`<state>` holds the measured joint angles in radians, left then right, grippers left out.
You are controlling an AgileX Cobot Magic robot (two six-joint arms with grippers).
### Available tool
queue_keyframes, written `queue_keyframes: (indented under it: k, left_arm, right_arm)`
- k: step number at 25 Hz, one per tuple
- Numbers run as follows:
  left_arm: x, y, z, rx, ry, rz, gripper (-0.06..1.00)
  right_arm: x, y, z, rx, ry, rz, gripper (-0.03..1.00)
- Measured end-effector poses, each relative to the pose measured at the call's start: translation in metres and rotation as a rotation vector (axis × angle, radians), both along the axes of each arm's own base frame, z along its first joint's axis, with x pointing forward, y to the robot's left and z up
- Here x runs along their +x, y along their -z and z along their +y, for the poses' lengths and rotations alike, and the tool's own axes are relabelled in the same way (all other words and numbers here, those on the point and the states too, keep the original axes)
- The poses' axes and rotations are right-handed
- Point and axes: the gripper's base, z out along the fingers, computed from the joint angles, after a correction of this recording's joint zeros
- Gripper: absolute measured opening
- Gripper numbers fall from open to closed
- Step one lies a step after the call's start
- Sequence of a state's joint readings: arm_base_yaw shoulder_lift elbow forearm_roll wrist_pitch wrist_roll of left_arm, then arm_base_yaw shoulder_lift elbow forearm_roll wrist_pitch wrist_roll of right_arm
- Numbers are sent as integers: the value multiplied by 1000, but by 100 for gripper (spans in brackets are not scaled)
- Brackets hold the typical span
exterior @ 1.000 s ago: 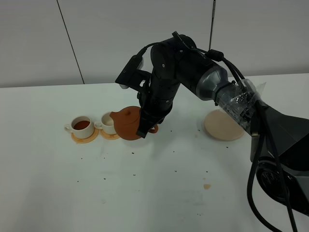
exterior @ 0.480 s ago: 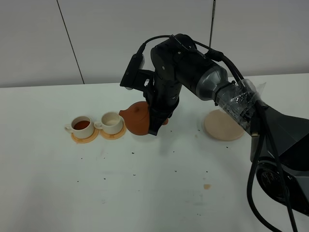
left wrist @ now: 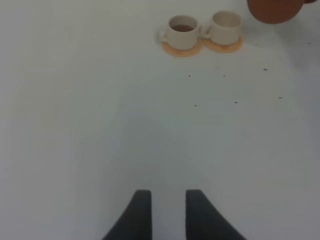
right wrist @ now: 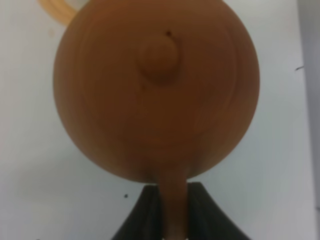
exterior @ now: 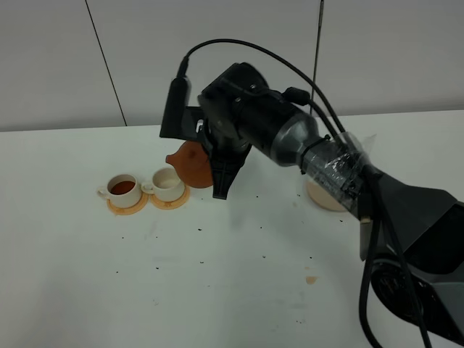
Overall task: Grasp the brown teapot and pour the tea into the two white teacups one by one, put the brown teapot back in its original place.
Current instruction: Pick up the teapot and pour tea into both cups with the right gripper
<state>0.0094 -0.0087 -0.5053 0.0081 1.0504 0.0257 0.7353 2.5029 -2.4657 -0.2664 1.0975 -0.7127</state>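
White and smooth, the table (exterior: 217, 283) has tiny dark specks on it, and a plain gray wall (exterior: 58, 58) stands behind. The right pincer (right wrist: 174, 207) is shut tight on the thin loop handle of the brown teapot (exterior: 190, 164). The teapot is round and squat, made of dull reddish clay, with a small knob on its lid. It hangs in the air, tipped over, just beside the 2 white cups. It is well apart from the round saucer (exterior: 322, 201), which is flat, pale beige and partly hidden by the black arm. The far cup (exterior: 123, 187) holds dark red-brown tea. The near cup (exterior: 168, 183), closest to the teapot, looks pale inside. Each cup is small, with a little side handle, and sits on a round orange coaster (exterior: 127, 209). The left pincer (left wrist: 167, 212) hangs over the table with its 2 dark fingers a little apart, holding nothing.
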Motion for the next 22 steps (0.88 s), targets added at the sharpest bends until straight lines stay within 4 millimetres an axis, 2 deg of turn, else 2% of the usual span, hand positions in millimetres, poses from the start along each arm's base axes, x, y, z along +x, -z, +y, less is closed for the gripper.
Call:
queue_keyframes:
  k: [7,16,22]
  left_arm:
    - [0,0,0,0,0,0,24]
    - [0,0,0,0,0,0,24]
    - [0,0,0,0,0,0,24]
  right_arm:
    - [-3,-4,5,-91,-25,-95,10]
    - [-2,-5,6,-120,-53,-127,10]
    - [-11,-6,16,-155,-105,-153,10]
